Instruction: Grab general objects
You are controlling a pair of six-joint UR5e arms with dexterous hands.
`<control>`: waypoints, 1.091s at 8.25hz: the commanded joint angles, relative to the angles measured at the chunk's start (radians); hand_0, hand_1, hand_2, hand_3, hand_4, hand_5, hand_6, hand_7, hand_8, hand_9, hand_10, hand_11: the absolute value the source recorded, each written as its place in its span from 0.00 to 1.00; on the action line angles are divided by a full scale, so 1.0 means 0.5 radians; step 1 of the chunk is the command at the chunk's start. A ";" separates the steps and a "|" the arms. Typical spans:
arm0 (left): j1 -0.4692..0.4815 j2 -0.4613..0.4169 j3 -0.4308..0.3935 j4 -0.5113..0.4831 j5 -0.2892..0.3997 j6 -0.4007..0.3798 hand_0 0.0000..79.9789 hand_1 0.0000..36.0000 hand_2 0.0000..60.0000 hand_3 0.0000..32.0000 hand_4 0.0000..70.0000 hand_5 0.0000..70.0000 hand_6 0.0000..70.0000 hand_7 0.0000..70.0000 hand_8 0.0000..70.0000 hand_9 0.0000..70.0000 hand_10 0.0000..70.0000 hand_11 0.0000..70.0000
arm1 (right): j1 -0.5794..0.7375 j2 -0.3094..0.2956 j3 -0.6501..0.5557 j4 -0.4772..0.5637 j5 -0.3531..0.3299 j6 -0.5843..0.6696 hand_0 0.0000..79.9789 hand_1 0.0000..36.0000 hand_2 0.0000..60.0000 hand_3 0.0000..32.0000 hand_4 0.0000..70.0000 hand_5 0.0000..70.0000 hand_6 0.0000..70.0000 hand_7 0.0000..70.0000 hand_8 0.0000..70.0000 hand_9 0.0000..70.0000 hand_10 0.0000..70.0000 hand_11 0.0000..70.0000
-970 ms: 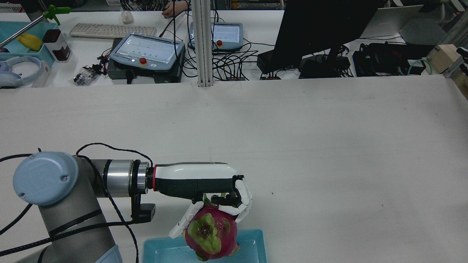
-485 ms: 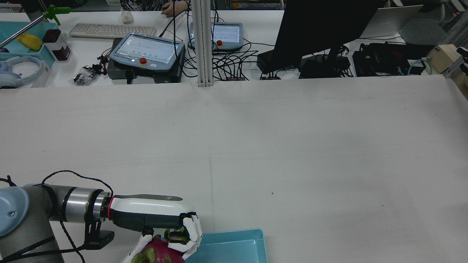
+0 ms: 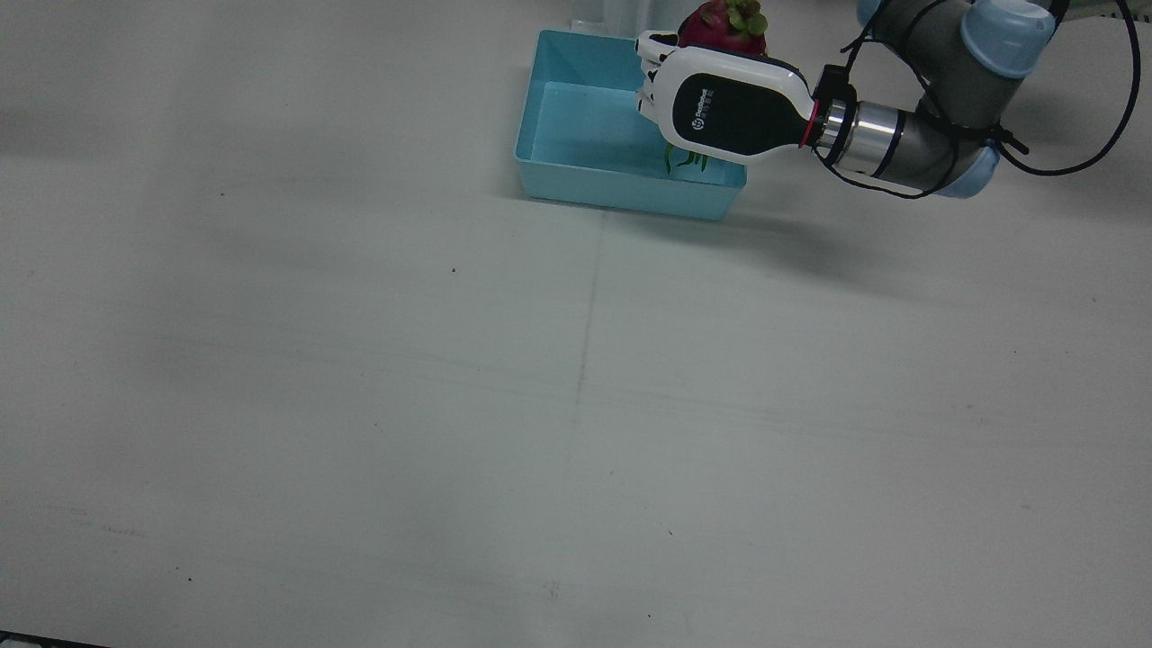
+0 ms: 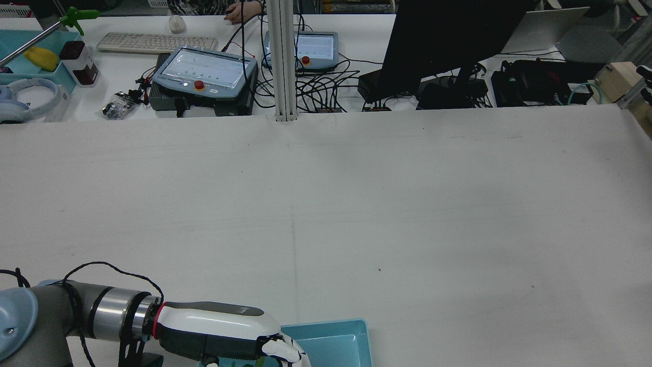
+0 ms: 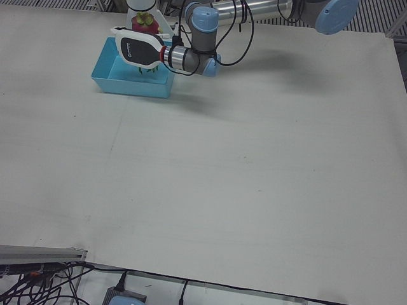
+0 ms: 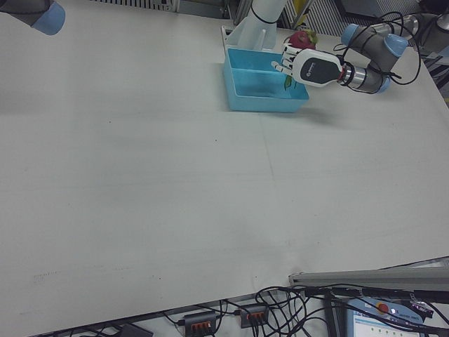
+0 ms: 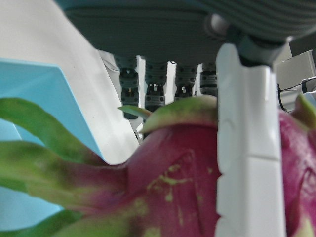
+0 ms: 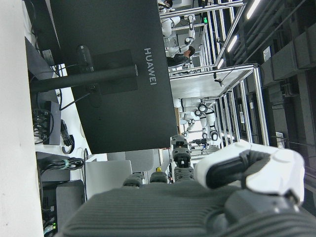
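Front view near top-down; rear view high behind, facing forward; both share blue tray (image 3: 621,193) on bench (image 3: 360,405).

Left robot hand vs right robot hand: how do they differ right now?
The left robot hand is shut on the dragon fruit; the right robot hand holds nothing, with its fingers apart. The left sits at the blue tray; the right shows only in its own view, looking past a black monitor. Both have white fingers.

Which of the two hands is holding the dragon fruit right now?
The left hand, over the blue tray, grips the dragon fruit; the right hand's own camera shows it holding nothing.
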 commanded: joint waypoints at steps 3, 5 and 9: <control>-0.097 -0.107 -0.041 0.217 -0.061 -0.005 0.74 1.00 1.00 0.00 0.00 1.00 0.14 0.05 0.18 0.10 0.12 0.22 | 0.001 0.000 -0.002 0.000 0.000 0.000 0.00 0.00 0.00 0.00 0.00 0.00 0.00 0.00 0.00 0.00 0.00 0.00; -0.538 -0.233 0.029 0.465 -0.098 0.001 0.74 1.00 1.00 0.00 0.00 1.00 0.16 0.18 0.21 0.14 0.14 0.25 | 0.001 0.000 0.001 0.003 0.000 0.000 0.00 0.00 0.00 0.00 0.00 0.00 0.00 0.00 0.00 0.00 0.00 0.00; -1.146 -0.344 0.483 0.386 -0.405 -0.195 0.78 1.00 1.00 0.00 0.16 1.00 0.42 0.62 0.44 0.45 0.24 0.40 | 0.001 0.000 0.001 0.000 0.000 0.000 0.00 0.00 0.00 0.00 0.00 0.00 0.00 0.00 0.00 0.00 0.00 0.00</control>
